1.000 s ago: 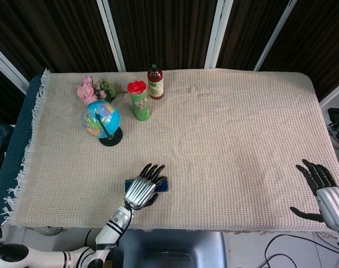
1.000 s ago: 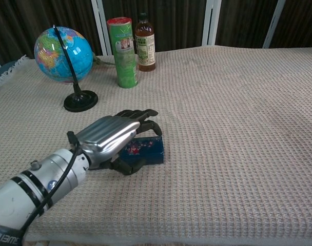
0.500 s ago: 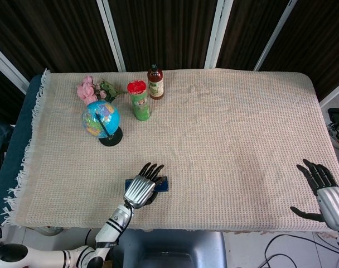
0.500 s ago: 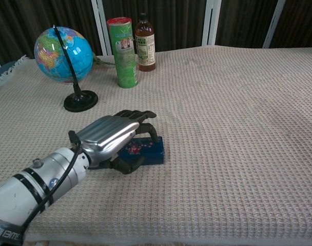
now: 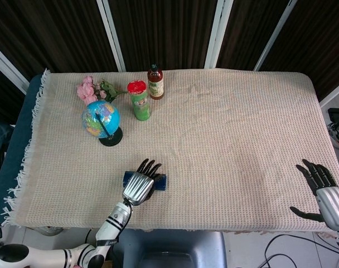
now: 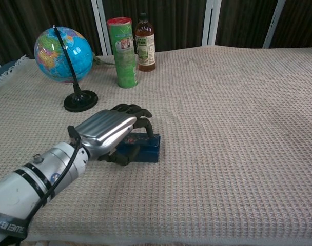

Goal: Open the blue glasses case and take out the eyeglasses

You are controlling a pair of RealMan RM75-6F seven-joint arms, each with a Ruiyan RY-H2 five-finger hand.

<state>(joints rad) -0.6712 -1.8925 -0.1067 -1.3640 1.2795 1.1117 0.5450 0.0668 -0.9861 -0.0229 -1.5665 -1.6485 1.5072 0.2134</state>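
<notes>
Near the front edge of the bench, well in front of the globe, lies the blue glasses case, closed as far as the views show, flat on the woven cloth. The left hand lies over it from the globe side, palm down, fingers curled over the far edge of the lid and the thumb tucked low against the near side, so it appears to hold the case. Whether that hold is firm or only resting cannot be told. The eyeglasses are not visible; presumably they are inside.

The right hand hovers wide and empty at the bench's far right edge, well apart from the case and from the globe.

Judging from this, the lid has not yet been lifted. The main risk is that one hand both pins and pries: if the fingers pull at the lid while the palm bears down on it, the case may stay closed or skid along the cloth toward the front edge and drop off. A hard squeeze could also tip the case onto its side. With the right hand so distant, nothing braces the base. A sudden spring of the lid could toss the eyeglasses out. The green can, the bottle and the pink flowers stand behind the globe, out of harm's way.
</notes>
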